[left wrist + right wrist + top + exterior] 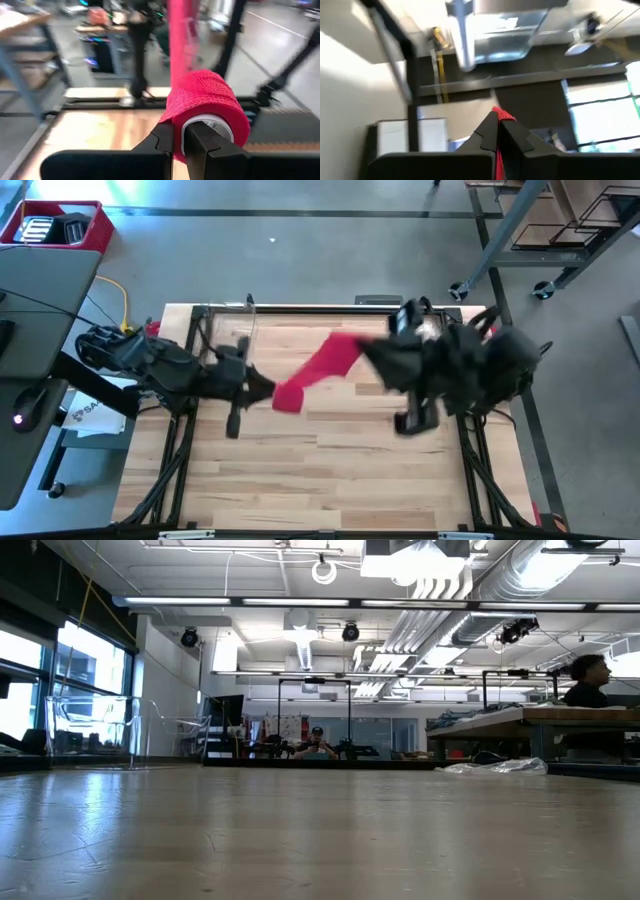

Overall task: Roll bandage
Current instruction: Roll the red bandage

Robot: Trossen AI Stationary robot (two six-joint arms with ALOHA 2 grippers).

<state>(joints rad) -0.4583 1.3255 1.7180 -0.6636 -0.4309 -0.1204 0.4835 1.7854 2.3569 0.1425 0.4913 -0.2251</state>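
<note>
Black fingers of the left gripper (181,145) pinch the edge of the roll of the soft, bright red stretchy bandage (205,112), held up over the wooden table (330,470). Its loose strip runs up to the right gripper (498,134), which is pressed together on the strip's far end. It looks light and floppy, so holding the roll's firm white core seems best.
</note>
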